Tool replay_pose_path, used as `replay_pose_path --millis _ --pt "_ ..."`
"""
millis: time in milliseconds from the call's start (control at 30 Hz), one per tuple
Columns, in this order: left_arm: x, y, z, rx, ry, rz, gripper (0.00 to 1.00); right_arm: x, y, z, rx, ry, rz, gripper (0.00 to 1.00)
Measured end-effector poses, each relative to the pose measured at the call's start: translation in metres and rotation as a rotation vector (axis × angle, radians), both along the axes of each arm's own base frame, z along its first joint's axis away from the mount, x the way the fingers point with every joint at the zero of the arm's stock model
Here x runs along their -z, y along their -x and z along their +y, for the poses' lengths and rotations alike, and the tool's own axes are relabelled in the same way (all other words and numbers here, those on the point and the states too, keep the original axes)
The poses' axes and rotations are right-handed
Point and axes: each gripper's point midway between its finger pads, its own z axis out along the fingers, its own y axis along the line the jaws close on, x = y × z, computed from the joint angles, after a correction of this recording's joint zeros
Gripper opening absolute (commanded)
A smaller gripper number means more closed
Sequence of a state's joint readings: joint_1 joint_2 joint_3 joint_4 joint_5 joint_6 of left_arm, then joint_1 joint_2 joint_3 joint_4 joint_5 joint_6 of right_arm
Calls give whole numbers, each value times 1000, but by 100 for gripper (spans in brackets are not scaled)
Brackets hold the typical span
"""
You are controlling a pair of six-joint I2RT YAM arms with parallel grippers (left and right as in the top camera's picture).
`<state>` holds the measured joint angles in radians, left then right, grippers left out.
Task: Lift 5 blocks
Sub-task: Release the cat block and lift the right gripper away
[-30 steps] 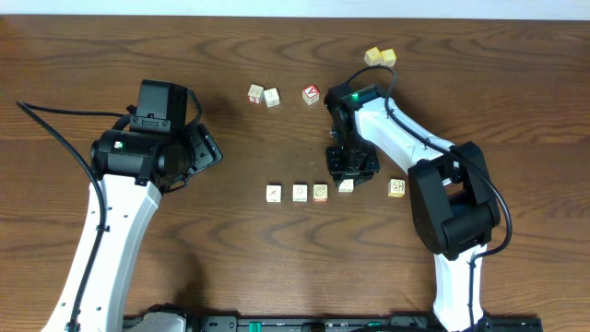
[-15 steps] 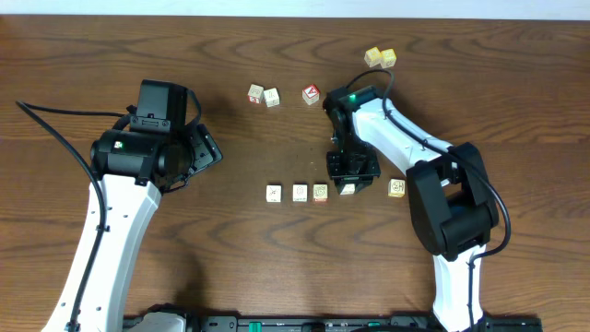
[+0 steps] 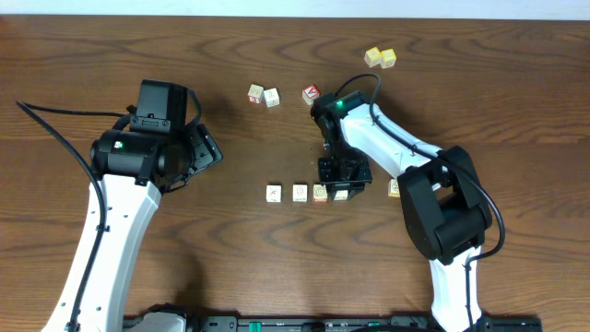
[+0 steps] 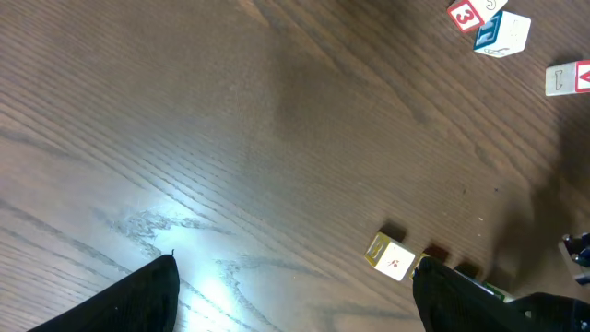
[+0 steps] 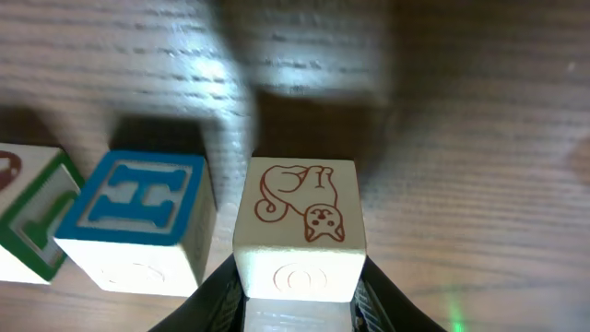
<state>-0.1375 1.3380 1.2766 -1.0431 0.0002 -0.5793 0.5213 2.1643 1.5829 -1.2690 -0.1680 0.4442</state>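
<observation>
Three cream blocks (image 3: 300, 193) lie in a row at mid-table. My right gripper (image 3: 342, 184) is shut on a fourth block (image 3: 341, 195) at the row's right end. In the right wrist view this block (image 5: 300, 221) shows an orange cat print and sits between the fingers (image 5: 219, 297), close beside a blue-H block (image 5: 138, 221). Another block (image 3: 395, 188) lies further right, half hidden by the right arm. My left gripper (image 3: 201, 148) hangs open over bare wood at the left. Its wrist view shows the gripper (image 4: 295, 304) wide apart, with the row's nearest block (image 4: 391, 257) ahead.
Two printed cubes (image 3: 264, 95) and a red-faced cube (image 3: 312, 93) lie at the back centre. Two yellow cubes (image 3: 380, 57) sit at the back right. The right arm (image 3: 387, 138) stretches over the table from the front right.
The right gripper has slid left and slightly toward the front edge with its block, bringing it against the row's right end. Its arm now covers part of the far-right block. The left arm is still.
</observation>
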Motion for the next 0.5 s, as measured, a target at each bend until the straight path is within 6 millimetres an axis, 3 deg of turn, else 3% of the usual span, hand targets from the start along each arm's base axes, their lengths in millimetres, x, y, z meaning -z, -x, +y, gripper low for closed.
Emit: replay_pose_path --millis 500 --pt "0 0 0 0 0 0 81 -1 2 0 32 16 8 31"
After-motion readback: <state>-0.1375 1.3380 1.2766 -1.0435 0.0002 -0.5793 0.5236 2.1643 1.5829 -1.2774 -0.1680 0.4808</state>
